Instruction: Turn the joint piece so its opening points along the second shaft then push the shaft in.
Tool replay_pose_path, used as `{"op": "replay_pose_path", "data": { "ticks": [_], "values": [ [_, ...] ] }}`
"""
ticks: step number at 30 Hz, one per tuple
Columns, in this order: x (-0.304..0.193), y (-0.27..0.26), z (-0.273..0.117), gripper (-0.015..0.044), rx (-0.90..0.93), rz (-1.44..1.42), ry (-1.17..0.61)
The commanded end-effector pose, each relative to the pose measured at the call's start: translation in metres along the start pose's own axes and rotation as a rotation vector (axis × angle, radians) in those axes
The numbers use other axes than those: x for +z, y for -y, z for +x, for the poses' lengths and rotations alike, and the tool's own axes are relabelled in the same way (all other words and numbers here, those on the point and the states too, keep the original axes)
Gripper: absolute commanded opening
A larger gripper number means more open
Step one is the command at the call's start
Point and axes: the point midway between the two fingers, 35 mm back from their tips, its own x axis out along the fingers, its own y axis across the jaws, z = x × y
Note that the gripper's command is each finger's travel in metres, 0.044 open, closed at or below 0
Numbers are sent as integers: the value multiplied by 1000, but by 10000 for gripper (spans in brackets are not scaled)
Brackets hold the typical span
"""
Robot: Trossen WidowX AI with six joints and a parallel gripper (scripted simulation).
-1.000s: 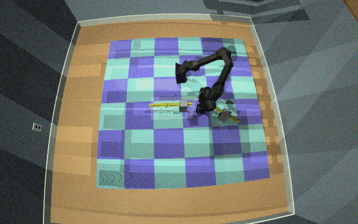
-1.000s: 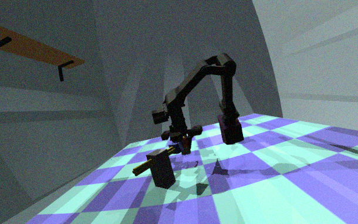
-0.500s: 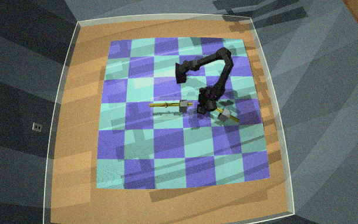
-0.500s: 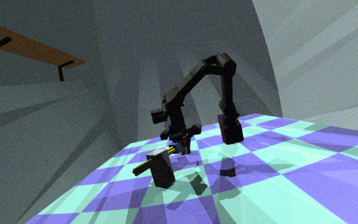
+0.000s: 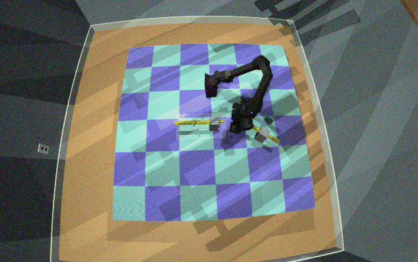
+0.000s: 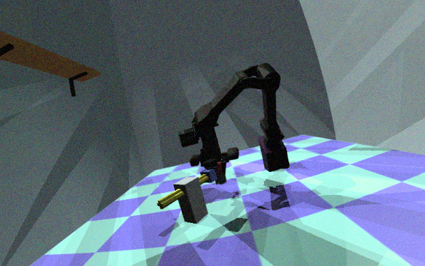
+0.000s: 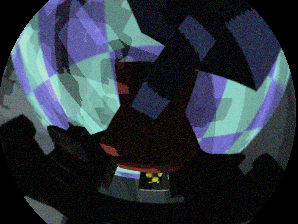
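The fixed shaft [image 5: 274,139] [image 6: 170,199] is yellow and runs through a grey block [image 5: 262,134] [image 6: 199,200]. A blue part [image 6: 209,175] is at its inner end, beside the fingers. My gripper [image 6: 220,175] is shut on the joint piece [image 7: 150,101], which is mostly hidden in shadow and by the fingers. The direction of its opening cannot be told clearly. The second shaft [image 5: 202,122] is yellow with a small collar and passes through another grey block [image 5: 214,125] [image 7: 154,194]. Its near end [image 5: 222,121] [image 7: 154,178] sticks out towards the gripper, apart from it in the overhead view.
The arm base [image 5: 210,86] [image 6: 275,154] stands behind the blocks on the checkered mat [image 5: 162,202] [image 6: 313,223]. The arm arches over to the fixed shaft's inner end. A wooden table [image 5: 85,192] surrounds the mat. Strong shadows cross the scene.
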Motion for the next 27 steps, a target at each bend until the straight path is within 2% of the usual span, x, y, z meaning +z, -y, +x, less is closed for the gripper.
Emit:
{"op": "replay_pose_path", "data": {
  "ticks": [1,24,27],
  "values": [
    [0,1,0,0,-3,-11,-5],
    [0,0,0,0,-2,-4,-3],
    [0,0,0,79,-2,-4,-3]
  ]
}}
